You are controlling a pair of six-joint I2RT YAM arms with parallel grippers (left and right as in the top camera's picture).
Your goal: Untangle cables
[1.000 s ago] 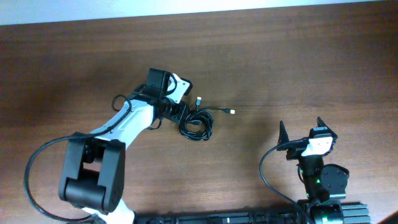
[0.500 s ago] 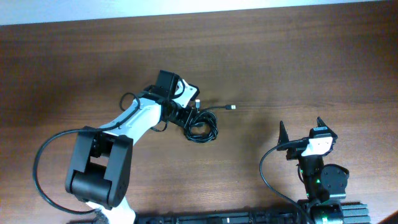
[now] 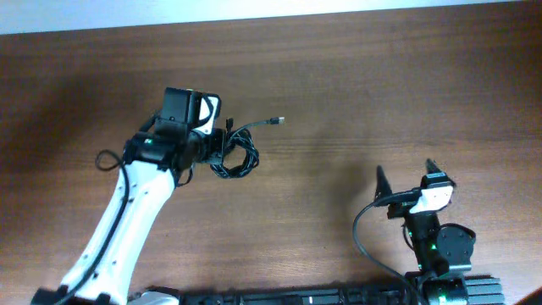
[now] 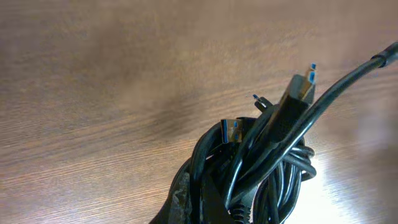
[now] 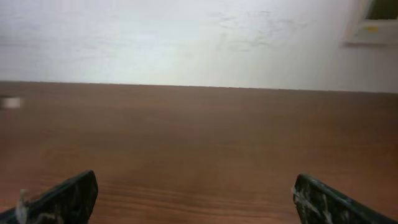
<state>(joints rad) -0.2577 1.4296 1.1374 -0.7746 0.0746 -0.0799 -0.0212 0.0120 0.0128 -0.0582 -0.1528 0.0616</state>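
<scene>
Cables are bunched into one tight knot, and the left fingers are clamped on the near side of it. That's our read, anyway. In the left wrist view the bundle fills the bottom of the frame and buries most of the fingers, so we're going by the way the knot hangs with a soft shadow under it on the desk. It looks lifted rather than lying flat, which makes sense to us: you hold the lump up so the loose tails can drop free and show you which cord goes where. Moving outward, three ends poke out of the top of the knot: a blue-tipped plug, a taller plug and a tiny one between them. One longer tail arcs away toward the far right, ending in a small connector clear of the loops. That's probably the easiest one to pull on. Over on the other side, the right fingers are spread wide with nothing between them, parked well apart from the knot near the front edge of the desk. The right wrist view just shows bare wood ahead. Our guess is that arm is waiting to come in and grab a tail while the left one anchors the bundle, since nothing is separated yet.
</scene>
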